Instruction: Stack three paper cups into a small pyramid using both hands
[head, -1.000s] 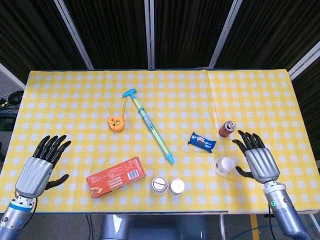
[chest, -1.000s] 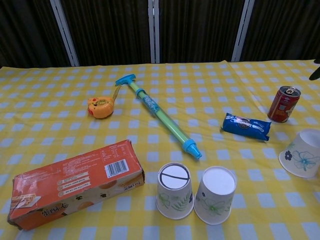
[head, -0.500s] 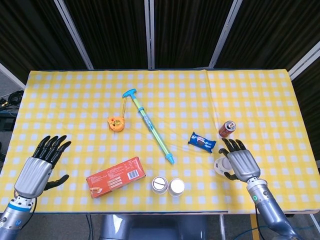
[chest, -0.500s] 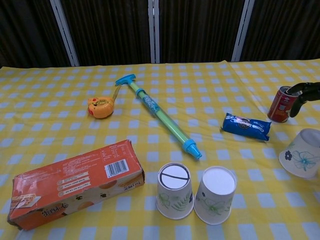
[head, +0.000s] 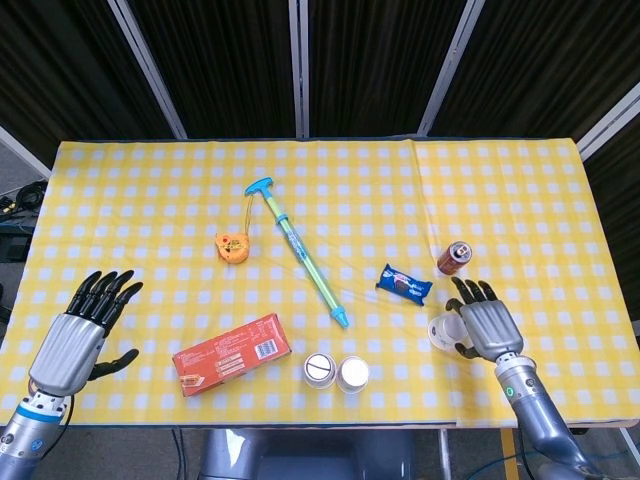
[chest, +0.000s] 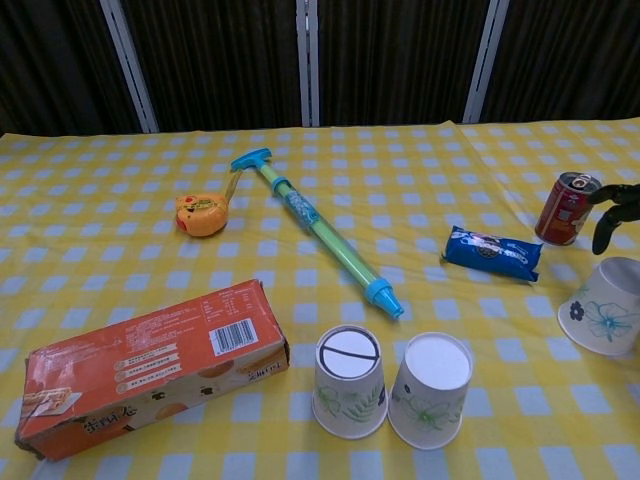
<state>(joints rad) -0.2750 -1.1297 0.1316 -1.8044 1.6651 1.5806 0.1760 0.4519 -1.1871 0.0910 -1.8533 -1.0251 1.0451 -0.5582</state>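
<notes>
The right hand (head: 487, 326) has its fingers (chest: 610, 214) and thumb open around the side of the third paper cup (chest: 603, 305), which sits upside down at the right of the worktop (head: 140, 190); whether they actually touch it cannot be told, and the hand grips nothing. The left hand (head: 75, 338) hangs open at the near left edge, fingers fanned, well apart from everything.

The other two paper cups (chest: 351, 380) (chest: 431, 388) stand inverted, touching side by side, at the near middle. Just left of them lies an orange biscuit box (chest: 150, 365). Farther back lie a green and blue water pump toy (chest: 320, 231) and an orange tape measure (chest: 202, 214). A blue snack packet (chest: 491, 252) and an upright red can (chest: 567, 208) sit just beyond the third cup.
</notes>
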